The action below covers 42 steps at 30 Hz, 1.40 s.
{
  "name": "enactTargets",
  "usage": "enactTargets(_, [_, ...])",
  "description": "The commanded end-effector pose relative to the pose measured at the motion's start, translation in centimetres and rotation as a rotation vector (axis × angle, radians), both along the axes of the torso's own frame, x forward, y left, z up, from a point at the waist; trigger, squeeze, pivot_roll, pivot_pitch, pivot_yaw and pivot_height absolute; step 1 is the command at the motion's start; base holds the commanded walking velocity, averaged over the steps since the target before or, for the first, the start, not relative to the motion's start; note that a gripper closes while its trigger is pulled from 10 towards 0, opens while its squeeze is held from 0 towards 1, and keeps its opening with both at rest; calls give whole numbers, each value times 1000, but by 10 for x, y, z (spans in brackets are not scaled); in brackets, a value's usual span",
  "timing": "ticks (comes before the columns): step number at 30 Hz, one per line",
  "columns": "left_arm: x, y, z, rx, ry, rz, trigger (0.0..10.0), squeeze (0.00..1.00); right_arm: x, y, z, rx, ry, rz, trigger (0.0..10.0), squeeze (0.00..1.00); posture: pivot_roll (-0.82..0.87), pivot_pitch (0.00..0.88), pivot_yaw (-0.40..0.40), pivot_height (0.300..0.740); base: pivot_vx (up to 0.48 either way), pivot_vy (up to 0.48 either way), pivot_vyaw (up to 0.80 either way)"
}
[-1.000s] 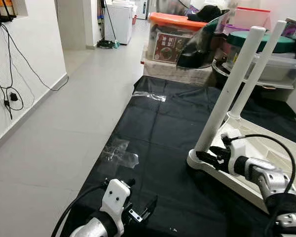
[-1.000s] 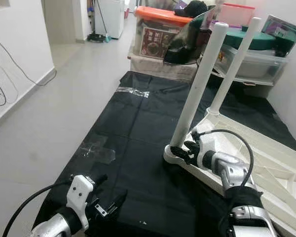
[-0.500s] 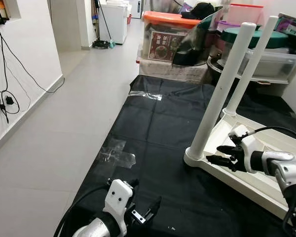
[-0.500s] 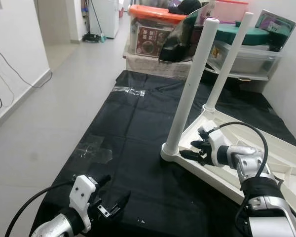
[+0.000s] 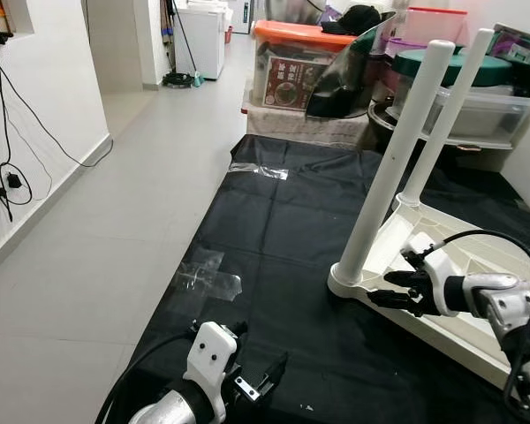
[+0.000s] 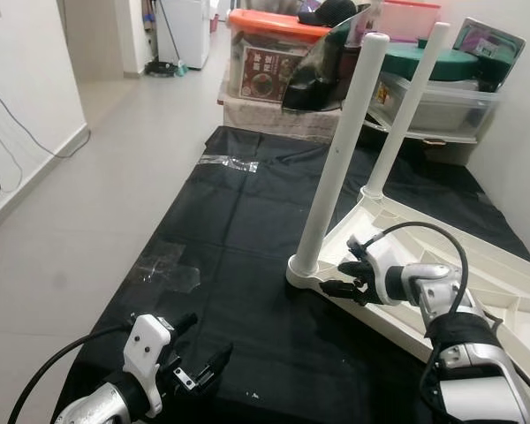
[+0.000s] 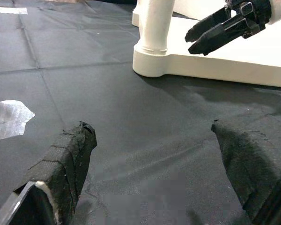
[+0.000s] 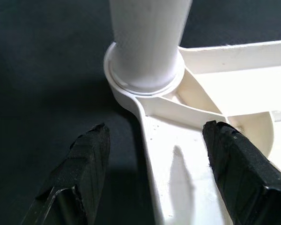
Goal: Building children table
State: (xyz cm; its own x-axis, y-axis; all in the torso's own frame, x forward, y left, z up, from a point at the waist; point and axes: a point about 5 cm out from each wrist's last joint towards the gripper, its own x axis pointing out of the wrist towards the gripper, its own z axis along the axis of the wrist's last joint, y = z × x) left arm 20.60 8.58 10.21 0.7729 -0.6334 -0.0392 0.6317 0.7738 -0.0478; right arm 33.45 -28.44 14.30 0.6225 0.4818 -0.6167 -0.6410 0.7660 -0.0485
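Note:
A white children's table [image 5: 477, 305] lies upside down on a black sheet [image 5: 283, 230] at the right. Two white legs stand up from it: a near leg [image 5: 390, 168] and a far leg [image 5: 448, 106]. My right gripper [image 5: 388, 289] is open, just right of the near leg's base. In the right wrist view, its fingers [image 8: 84, 164] straddle the table's corner rim below the leg socket [image 8: 145, 70] without touching it. My left gripper [image 7: 154, 133] hangs open and low over the sheet's near end, with nothing between its fingers.
Storage boxes, one with an orange lid [image 5: 314, 35], are stacked at the sheet's far end. Clear tape patches [image 5: 208, 276] lie on the sheet's left edge. Grey floor tiles [image 5: 115, 230] run along the left, beside a white wall with hanging cables [image 5: 9, 177].
My right gripper has drawn back to the right from the near leg's base, which it touched a second ago. The left gripper has stayed put. The camera has shifted slightly.

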Motion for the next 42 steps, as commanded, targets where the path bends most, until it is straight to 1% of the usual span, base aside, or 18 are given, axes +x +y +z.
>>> enactTargets(1, [-1,-1,-1,0,16,-7,10000,0,2,2,-1,-30,2,10,10000,0,164,0,-101,740,0,0,0])
enactTargets(5, [-1,1,-1,0,16,-7,10000,0,4,8,-3,-30,8,31,10000,0,188,0,-89,740,0,0,0])
enactTargets(7, [-1,2,-1,6,15,-8,10000,0,5,14,-7,-22,16,45,10000,0,205,0,-99,740,0,0,0])
enactTargets(10, [-2,2,0,8,14,-3,10000,0,7,19,-11,-31,25,58,10000,0,203,0,-98,740,0,0,0])
enactTargets(12, [-2,1,0,7,14,-2,10000,0,7,19,-11,-40,27,62,10000,0,203,0,-106,740,0,0,0])
enactTargets(18, [-2,-1,1,-1,13,3,10000,0,13,28,-7,-41,27,102,10000,0,198,0,-108,740,0,0,0])
enactTargets(20, [-2,-1,1,-1,13,3,10000,0,13,28,-7,-41,27,102,10000,0,198,0,-108,740,0,0,0])
enactTargets(22, [-3,-2,2,-3,14,2,10000,0,13,31,-6,-41,37,122,10000,0,190,0,-109,740,0,0,0])
enactTargets(24, [-2,-4,2,-6,13,0,10000,0,13,35,-10,-77,77,152,10000,0,170,0,-123,740,0,0,0])
enactTargets(25, [-2,-4,2,-6,13,0,10000,0,13,35,-10,-77,77,152,10000,0,170,0,-123,740,0,0,0])
enactTargets(26, [-2,-5,3,-9,11,3,10000,0,14,34,-12,-114,89,140,10000,0,158,0,-123,740,0,0,0])
enactTargets(29, [-3,-4,3,-12,10,6,10000,0,15,34,-13,-121,90,121,10000,0,151,0,-115,740,0,0,0])
enactTargets(32, [-3,-4,3,-11,11,5,10000,0,18,33,-9,-100,70,103,10000,0,152,0,-113,740,0,0,0])
enactTargets(34, [-4,-3,2,-8,15,-1,10000,0,19,34,-2,-51,37,114,10000,0,151,0,-106,740,0,0,0])
enactTargets(36, [-3,-2,2,-6,17,-2,10000,0,20,31,3,-29,22,121,10000,0,150,0,-102,740,0,0,0])
enactTargets(41, [-3,0,2,-1,17,-2,10000,0,18,18,9,-49,16,92,10000,0,163,0,-97,740,0,0,0])
enactTargets(42, [-2,1,2,-1,18,-2,10000,0,18,16,10,-49,16,88,10000,0,179,0,-84,740,0,0,0])
